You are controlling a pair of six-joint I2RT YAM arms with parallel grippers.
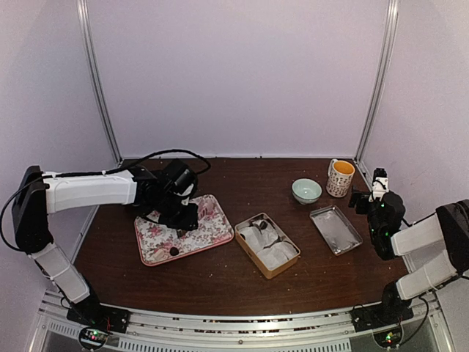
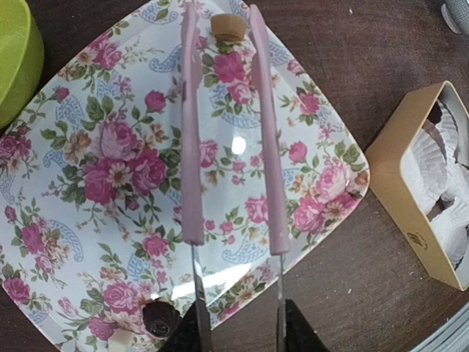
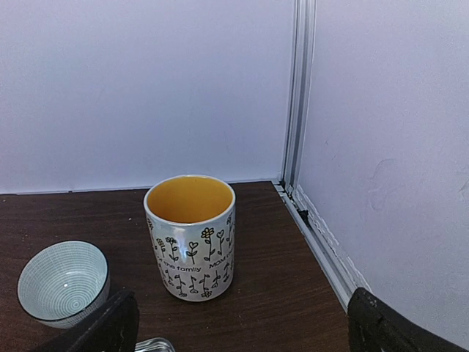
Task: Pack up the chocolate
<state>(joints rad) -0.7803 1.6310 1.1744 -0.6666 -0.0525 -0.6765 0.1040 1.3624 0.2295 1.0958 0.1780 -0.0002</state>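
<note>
A dark wooden table stands in a white-walled booth, with two robot arms mounted at its near edge. The left arm reaches over a flowered tray (image 2: 102, 169). The left gripper (image 2: 238, 331) is clamped on the metal handles of pink tongs (image 2: 192, 132), which stretch ahead across the tray.

The tong tips flank a tan chocolate (image 2: 229, 27) at the tray's far edge. One tip looks to touch it and the other shows a sliver of gap, so it does not appear squeezed yet. A dark chocolate (image 2: 161, 317) sits at the tray's near edge, close to the gripper, with a whitish piece (image 2: 121, 340) just beside it. A green bowl (image 2: 13, 59) sits off one corner of the tray.

On the tray's other side stands an open cardboard box (image 2: 410, 183) lined with white paper cups (image 2: 440, 158), which is probably where the sweets go. The right gripper (image 3: 238, 334) hangs well apart at the far side of the table, fingers spread wide, facing a patterned mug (image 3: 190, 235) and a small pale bowl (image 3: 62, 282).

The likely trouble is this: the tan lump is tiny and lies right at the rim, so an uneven close could nudge it off onto the table. Long springy tongs may also twist in the grip and let it pop out on the way to the box. A low carry could catch the box wall.
</note>
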